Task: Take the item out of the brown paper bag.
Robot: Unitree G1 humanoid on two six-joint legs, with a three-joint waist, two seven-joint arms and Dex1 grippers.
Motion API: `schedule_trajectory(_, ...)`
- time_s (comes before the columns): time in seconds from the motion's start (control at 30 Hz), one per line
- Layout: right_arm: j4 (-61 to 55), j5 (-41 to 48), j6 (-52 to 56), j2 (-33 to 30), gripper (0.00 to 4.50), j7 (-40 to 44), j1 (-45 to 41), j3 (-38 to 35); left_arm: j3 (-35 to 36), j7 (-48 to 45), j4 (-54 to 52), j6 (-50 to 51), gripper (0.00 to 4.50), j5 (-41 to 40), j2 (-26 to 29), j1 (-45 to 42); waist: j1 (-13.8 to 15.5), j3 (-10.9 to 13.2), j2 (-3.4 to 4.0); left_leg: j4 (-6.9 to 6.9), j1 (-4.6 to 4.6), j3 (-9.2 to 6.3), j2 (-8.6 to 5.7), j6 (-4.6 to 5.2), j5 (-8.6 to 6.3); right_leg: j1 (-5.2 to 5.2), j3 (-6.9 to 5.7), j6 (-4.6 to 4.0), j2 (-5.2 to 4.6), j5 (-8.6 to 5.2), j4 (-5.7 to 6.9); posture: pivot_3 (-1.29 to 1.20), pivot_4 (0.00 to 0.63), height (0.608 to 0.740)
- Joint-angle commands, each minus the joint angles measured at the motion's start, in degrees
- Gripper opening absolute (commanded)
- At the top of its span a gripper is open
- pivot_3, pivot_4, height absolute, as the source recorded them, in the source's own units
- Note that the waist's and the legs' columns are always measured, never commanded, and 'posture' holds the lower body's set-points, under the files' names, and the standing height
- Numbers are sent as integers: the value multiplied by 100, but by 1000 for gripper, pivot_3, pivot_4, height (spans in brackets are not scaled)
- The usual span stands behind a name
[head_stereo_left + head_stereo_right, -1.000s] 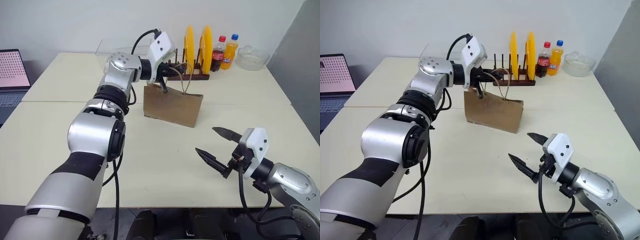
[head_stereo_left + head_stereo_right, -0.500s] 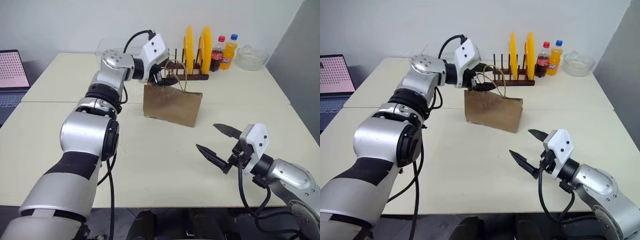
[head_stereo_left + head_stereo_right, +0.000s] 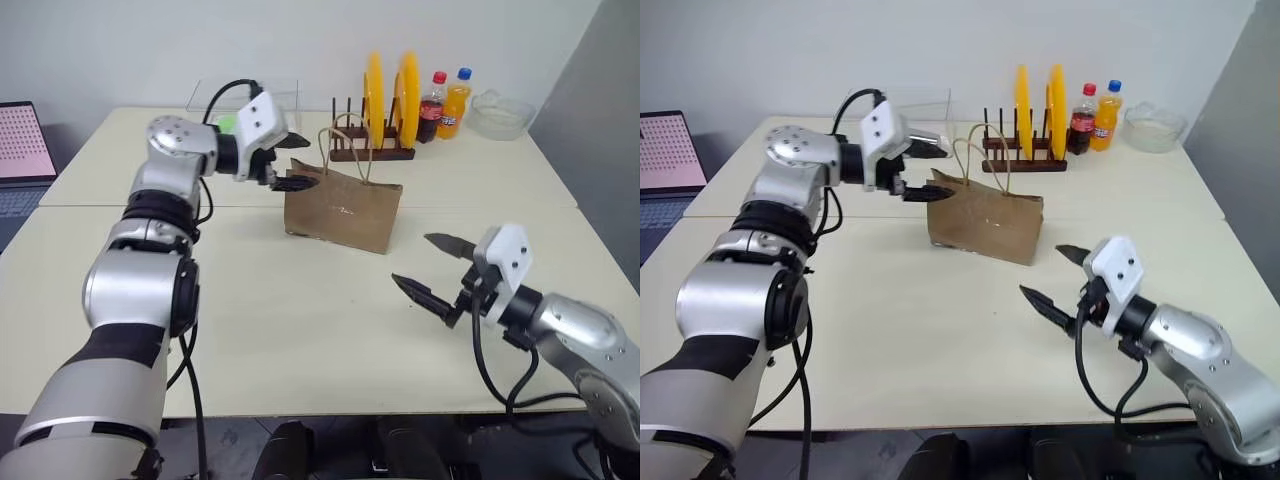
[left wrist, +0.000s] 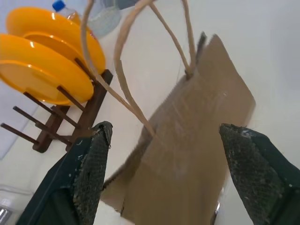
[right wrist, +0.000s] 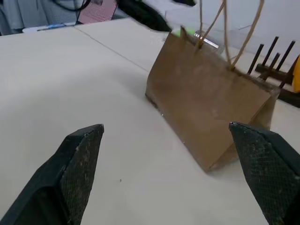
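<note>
The brown paper bag [image 3: 343, 211] stood on the bench [image 3: 300, 330], the item hidden from sight. Both grippers, left [image 3: 291, 175] beside it and right [image 3: 430, 270] nearby, were spread empty. The unheld bag could be toppled.

The left arm reaches far forward, its left gripper [image 3: 292, 176] level, jaws spread and apparently empty. The right gripper [image 3: 432, 270] hovers low, pointing leftward, jaws wide apart.
</note>
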Motion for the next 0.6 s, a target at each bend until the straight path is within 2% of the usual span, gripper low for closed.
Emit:
schedule_trajectory(0.03,301,278,132,-68,4500,148,-648,-181,338,-123,-2113,918,3850,-687,402,921,-37,-1,4,0,1,-1,1,0,0,1,-1,-1,0,0,-1,0,150,740)
schedule_trajectory(0.1,715,108,55,-212,4500,388,-1117,-52,590,67,-3774,1875,3850,-1107,647,1936,-74,-1,4,-2,5,0,1,0,0,3,7,-2,-1,1,0,0,150,740)
schedule_trajectory(0.17,1189,-159,-127,-299,4122,587,-1570,144,870,483,-5312,2852,3884,-1492,761,2911,-68,-2,5,-2,11,2,0,-1,0,3,16,-3,-1,1,0,0,150,740)
schedule_trajectory(0.23,1749,-488,-367,-309,3579,791,-2044,383,1158,1013,-6686,3772,3884,-1887,722,3783,-67,-1,5,-3,13,1,1,-1,0,3,18,-3,-1,1,-2,0,150,740)
schedule_trajectory(0.33,2769,-1077,-834,-208,2424,1113,-2833,819,1511,1867,-8369,4830,3884,-2420,497,4926,-4,-1,5,-3,17,-7,1,-1,-1,10,10,-3,-2,1,-2,0,150,740)
schedule_trajectory(0.43,4089,-1745,-1442,28,1304,1368,-3692,1258,1667,2444,-9502,5413,3884,-2725,336,5923,-15,-1,6,-3,36,5,-1,0,-1,24,19,-3,-4,1,-4,0,150,740)
schedule_trajectory(0.53,5604,-2568,-2339,276,168,1577,-4485,1739,1693,2764,-10070,5623,3884,-2874,344,6527,-14,-2,4,-3,44,7,-1,-1,0,26,20,-6,-3,1,0,0,150,740)
schedule_trajectory(0.6,6929,-3115,-3064,562,79,1557,-5105,2007,1747,3019,-10277,5720,3884,-2986,280,6745,-28,-2,5,-4,48,6,0,-1,0,27,17,-13,-1,3,-1,0,150,740)
